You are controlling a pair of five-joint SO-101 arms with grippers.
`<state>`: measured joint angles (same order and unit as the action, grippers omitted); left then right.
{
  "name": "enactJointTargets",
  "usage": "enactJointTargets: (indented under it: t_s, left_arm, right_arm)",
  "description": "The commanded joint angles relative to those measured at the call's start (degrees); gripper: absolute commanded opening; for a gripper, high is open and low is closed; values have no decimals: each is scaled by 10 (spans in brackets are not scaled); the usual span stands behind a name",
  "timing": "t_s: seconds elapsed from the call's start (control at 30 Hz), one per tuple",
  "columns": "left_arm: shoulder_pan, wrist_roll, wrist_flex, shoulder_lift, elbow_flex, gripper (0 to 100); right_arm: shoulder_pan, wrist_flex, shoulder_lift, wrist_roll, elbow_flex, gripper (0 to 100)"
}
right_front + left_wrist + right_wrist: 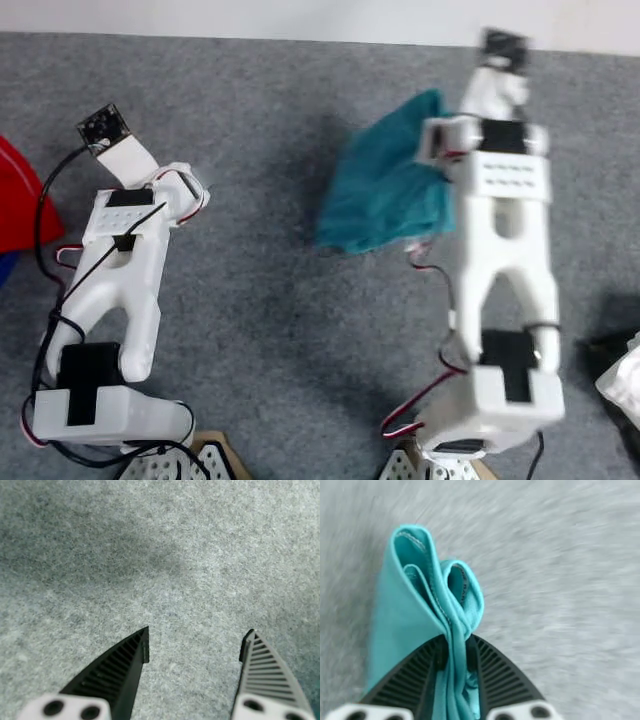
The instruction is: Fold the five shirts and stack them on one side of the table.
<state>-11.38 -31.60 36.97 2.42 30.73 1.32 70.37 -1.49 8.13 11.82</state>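
Pinching a gathered fold of the teal shirt (405, 610), the right gripper (456, 640) has its ribbed black fingers (505, 680) clamped tight on the cloth. The fabric is smooth and thin, and its stitched hems curl into two soft loops just past the fingertips. From the high view, the shirt (385, 185) is a crumpled, roughly triangular bundle. It sits against the wrist of the white plastic right arm (505, 250), on the side facing the left arm (125, 260). Whether the shirt rests on the table or hangs just above it cannot be told. The table (270, 330) is covered in coarse, mottled grey felt. Well apart from the shirt, the left gripper (198, 631) holds its two tapered, ridged fingers (120, 675) spread wide over bare felt, grasping nothing. Red and black wires loop along both arms. Farther from the shirt, beyond the left arm, a smooth red thing (20, 200) with a curved edge lies at the table's border. On the opposite side of the shirt, past the right arm, a crumpled white thing (625, 380) lies beside something dark.
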Motion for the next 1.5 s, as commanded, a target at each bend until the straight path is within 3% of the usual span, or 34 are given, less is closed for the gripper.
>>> enactJointTargets:
  t_s: [0.0, 0.17, 0.63, 1.13, 1.3, 1.47]
  left_arm:
    - [-6, -4, -10, 3, -2, 302]
    - [-5, -2, -10, 3, 0, 302]
    - [-1, -2, -10, 3, 7, 302]
    - [-1, -1, -11, 3, 13, 302]
    - [-1, -1, -11, 3, 14, 302]
    - [-1, -1, -11, 3, 15, 302]
  right_arm:
    - [69, 31, 80, -37, 14, 7]
    - [196, 73, 88, -47, 13, 7]
    - [466, 77, 94, -209, 20, 7]
    - [584, 73, 192, -320, 44, 7]
    - [600, 60, 197, -324, 44, 7]
    - [663, 27, 196, -324, 40, 7]
